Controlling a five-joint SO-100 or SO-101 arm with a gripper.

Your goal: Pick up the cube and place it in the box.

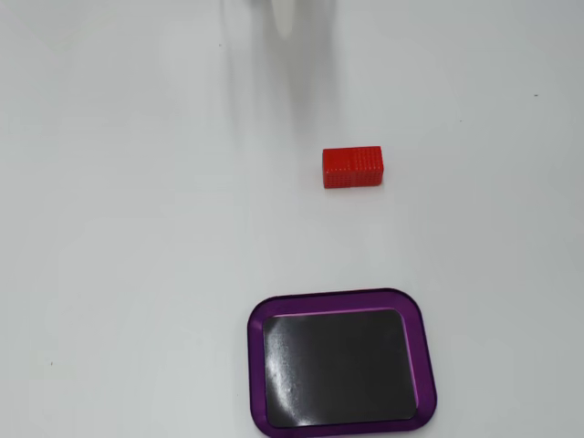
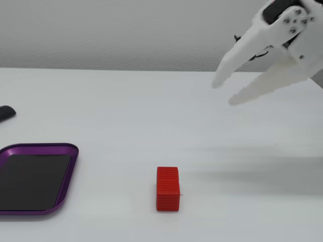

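The red cube (image 1: pixel 352 167) lies on the white table, right of middle in a fixed view; it also shows low in the middle of the other fixed view (image 2: pixel 167 188). The purple-rimmed box (image 1: pixel 420 321) with a dark inside sits empty at the bottom of one fixed view and at the lower left of the other (image 2: pixel 67 174). My white gripper (image 2: pixel 225 93) hangs open and empty in the air at the upper right, well above and beyond the cube. Only a blurred white fingertip (image 1: pixel 281 16) shows at the top edge of the other fixed view.
A small dark object (image 2: pixel 6 112) lies at the left edge of the table in a fixed view. A pale wall stands behind the table. The gripper's shadow (image 2: pixel 252 166) falls on the table to the right of the cube.
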